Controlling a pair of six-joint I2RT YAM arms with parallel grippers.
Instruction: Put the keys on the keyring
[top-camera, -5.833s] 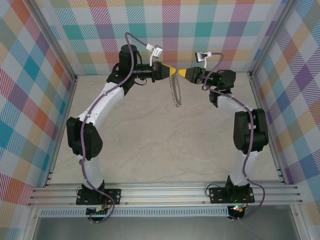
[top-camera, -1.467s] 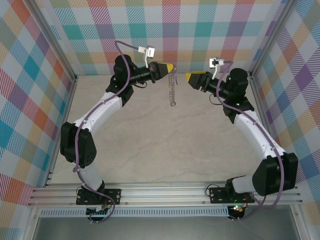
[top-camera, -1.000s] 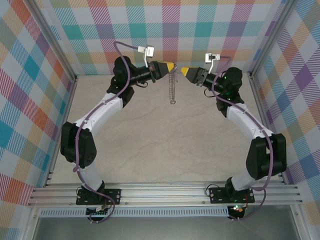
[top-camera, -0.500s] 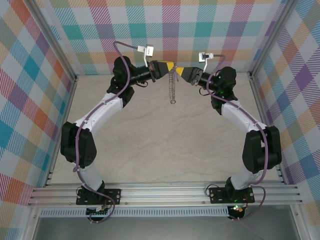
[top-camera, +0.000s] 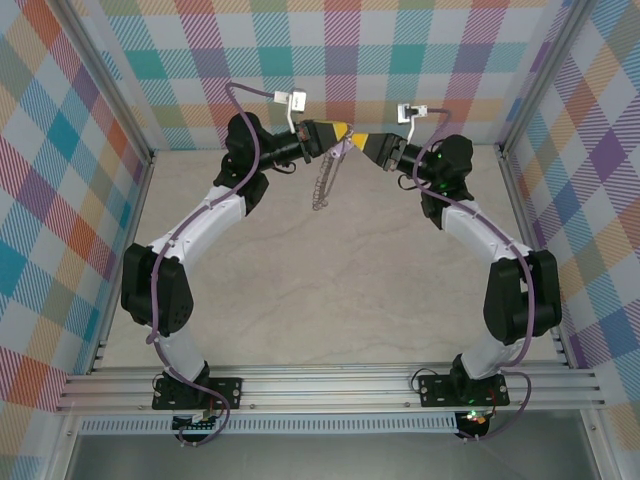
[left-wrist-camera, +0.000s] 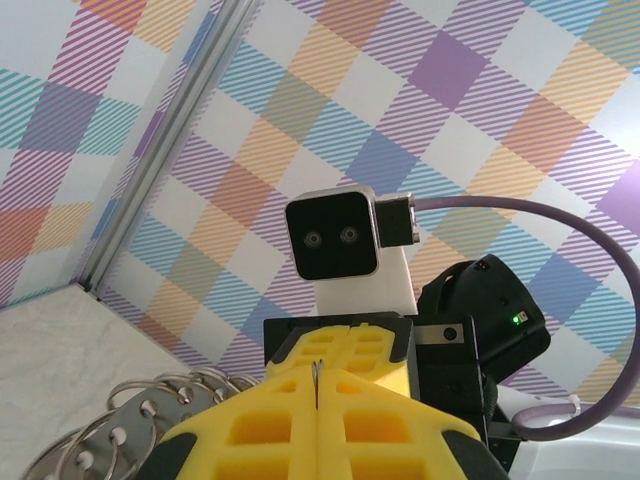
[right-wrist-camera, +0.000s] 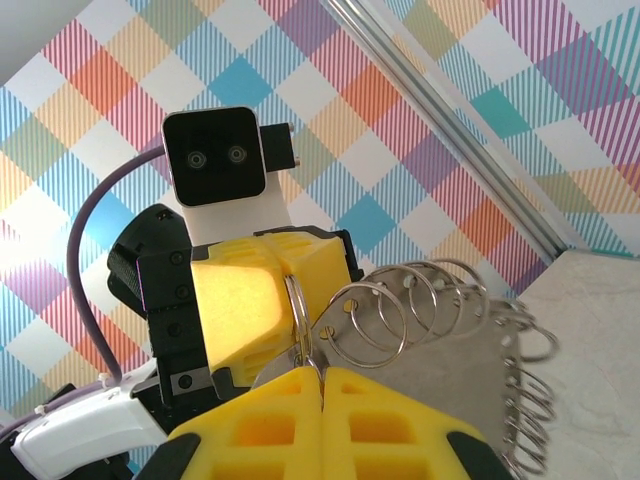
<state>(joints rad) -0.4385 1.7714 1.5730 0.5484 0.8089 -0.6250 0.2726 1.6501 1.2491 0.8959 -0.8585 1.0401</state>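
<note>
The surface (top-camera: 330, 290) lies well below the action. The keyring (top-camera: 324, 182) hangs in the air over its far part, slanting down toward the robot's left from the spot where the 2 arms meet. The left end effector (top-camera: 340, 132) is fully closed and pinches the ring's top rim. The right end effector (right-wrist-camera: 320, 372) is fully closed too, and its wrist view shows 1 wire loop of the rim caught between its tips, just beside the other's yellow fingers. The key is too small to tell apart here, so I cannot tell whether it is threaded or sits inside a grip.

The main risk comes from 2 pinches so close together on 1 thin wire. If either arm pulls and the other does not follow, the ring could bend or slip out of the weaker pinch. It would then swing away or drop to the surface. The slant suggests the ring is probably already being twisted. The yellow tips are also near enough to knock each other. If the key is between a pair of tips, a slight slip would likely let it fall.

1.5 s ago the right end effector stands apart from the ring with its jaws parted. 0.5 s ago it sits at the rim and the ring hangs straight down. Now its jaws are shut and the ring's lower end is kicked toward the left. The left arm looks unchanged.
</note>
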